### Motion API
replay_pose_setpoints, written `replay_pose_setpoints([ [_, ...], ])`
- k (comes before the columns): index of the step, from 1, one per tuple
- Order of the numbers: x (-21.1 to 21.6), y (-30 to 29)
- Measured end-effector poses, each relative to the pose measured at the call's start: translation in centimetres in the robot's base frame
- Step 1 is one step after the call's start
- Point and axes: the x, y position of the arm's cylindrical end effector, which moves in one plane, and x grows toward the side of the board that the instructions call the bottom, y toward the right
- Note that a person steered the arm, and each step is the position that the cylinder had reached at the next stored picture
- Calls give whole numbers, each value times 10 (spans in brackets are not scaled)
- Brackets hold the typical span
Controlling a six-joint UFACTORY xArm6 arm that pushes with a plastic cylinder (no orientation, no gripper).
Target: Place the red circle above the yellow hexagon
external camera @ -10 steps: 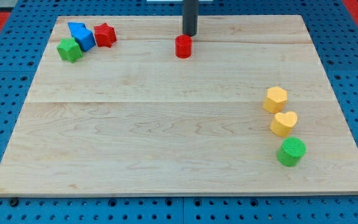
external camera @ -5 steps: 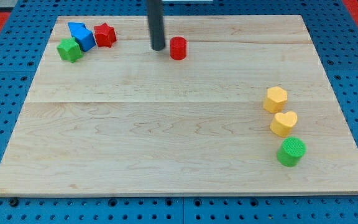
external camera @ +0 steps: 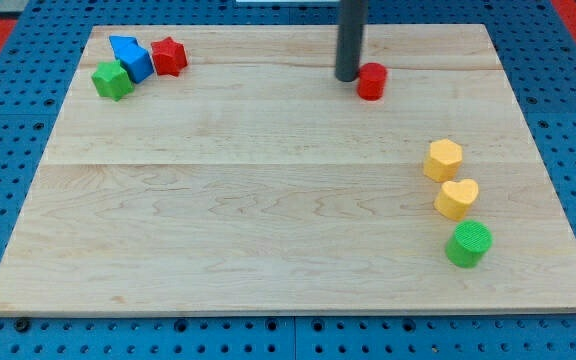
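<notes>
The red circle (external camera: 372, 81) is a short red cylinder near the view's top, right of centre. My tip (external camera: 348, 77) stands right at its left side, touching or nearly touching it. The yellow hexagon (external camera: 444, 160) sits at the view's right, below and to the right of the red circle, well apart from it.
A yellow heart (external camera: 457, 199) lies just below the hexagon, and a green circle (external camera: 468, 244) below that. At the view's top left a green block (external camera: 112, 79), a blue block (external camera: 131, 56) and a red star (external camera: 169, 56) cluster together on the wooden board (external camera: 268, 220).
My tip went from the circle's top to its left side, then moved right. The red circle has slid to the right, toward the hexagon's column.
</notes>
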Motion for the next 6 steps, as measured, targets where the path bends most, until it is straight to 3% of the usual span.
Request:
replay_pose_setpoints([
  [2, -31, -13],
  [3, -11, 1],
  [4, 46, -8],
  [5, 34, -8],
  [6, -6, 0],
])
